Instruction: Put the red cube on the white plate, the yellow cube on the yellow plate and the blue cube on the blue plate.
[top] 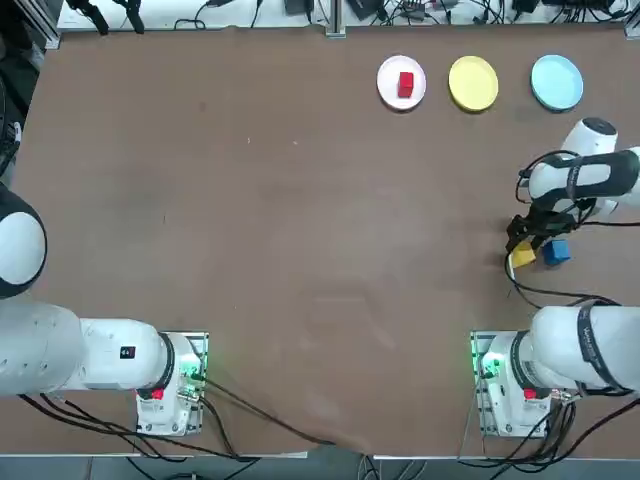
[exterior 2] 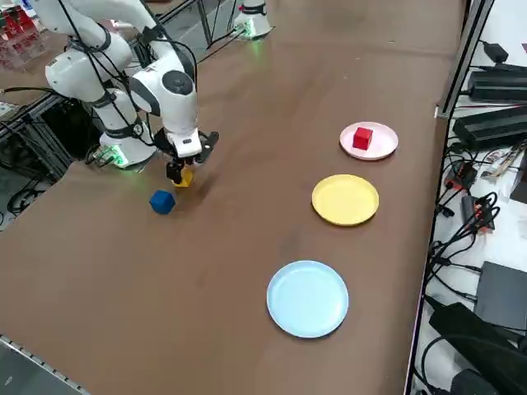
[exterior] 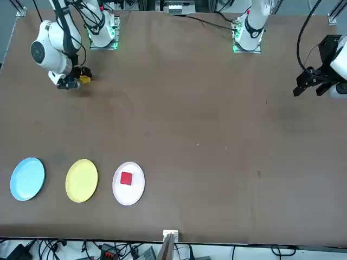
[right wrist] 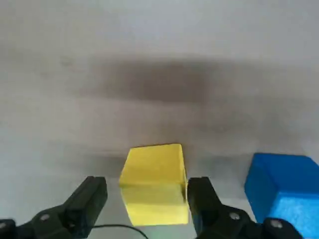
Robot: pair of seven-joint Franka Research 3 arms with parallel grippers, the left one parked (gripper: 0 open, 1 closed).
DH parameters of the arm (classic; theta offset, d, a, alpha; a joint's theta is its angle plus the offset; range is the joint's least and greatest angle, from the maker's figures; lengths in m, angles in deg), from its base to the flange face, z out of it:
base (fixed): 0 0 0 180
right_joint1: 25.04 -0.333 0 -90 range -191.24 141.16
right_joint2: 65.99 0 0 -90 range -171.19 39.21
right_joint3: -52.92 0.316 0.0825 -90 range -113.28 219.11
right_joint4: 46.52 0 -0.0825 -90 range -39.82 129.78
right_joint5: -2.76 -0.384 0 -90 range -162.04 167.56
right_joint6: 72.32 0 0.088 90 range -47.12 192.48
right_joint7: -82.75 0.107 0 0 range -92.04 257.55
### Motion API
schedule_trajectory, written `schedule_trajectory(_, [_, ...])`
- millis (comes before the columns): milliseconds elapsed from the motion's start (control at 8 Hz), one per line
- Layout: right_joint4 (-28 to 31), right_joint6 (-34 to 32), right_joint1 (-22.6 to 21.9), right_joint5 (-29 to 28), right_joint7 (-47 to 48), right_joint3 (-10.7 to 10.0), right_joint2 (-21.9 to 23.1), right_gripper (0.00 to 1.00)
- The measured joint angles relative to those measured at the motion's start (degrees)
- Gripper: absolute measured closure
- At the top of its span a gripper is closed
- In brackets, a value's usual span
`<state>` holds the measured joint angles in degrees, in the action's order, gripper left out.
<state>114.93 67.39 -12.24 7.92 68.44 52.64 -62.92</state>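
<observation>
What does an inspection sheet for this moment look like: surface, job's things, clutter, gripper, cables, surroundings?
Surface: brown table, bare over most of its area.
Job's things: red cube sits on the white plate; yellow plate and blue plate hold nothing; yellow cube and blue cube lie on the table near each other, apart from the plates.
Clutter: nothing seen.
Grippers: right gripper is low over the table, open, one finger on each side of the yellow cube, not yet closed on it.
Cables: black cables trail from the arm bases over the table's edge.
Surroundings: cables and black boxes lie beyond the table edge.
</observation>
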Motion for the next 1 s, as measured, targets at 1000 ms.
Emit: schedule_trajectory(1000, [-0.86,3.47,1.97,1.51,-0.24,0.0,-2.35,0.29])
